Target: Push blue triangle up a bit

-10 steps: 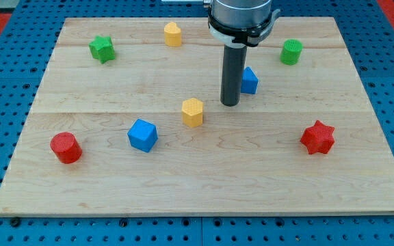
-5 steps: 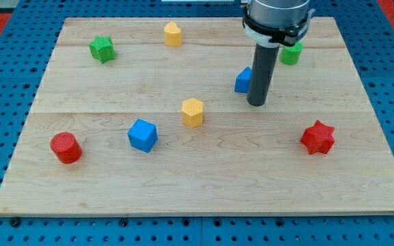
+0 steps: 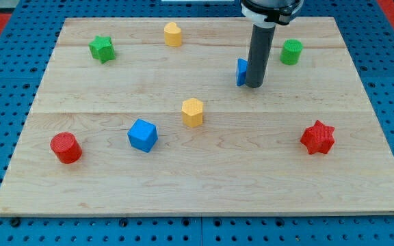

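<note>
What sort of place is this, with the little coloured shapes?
Probably a robotics lab test bench: a wooden board on a blue perforated table, with my tip beside the blue triangle.

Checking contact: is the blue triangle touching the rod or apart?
Touching, apparently: my tip sits against the blue triangle's right side, no gap visible.
</note>
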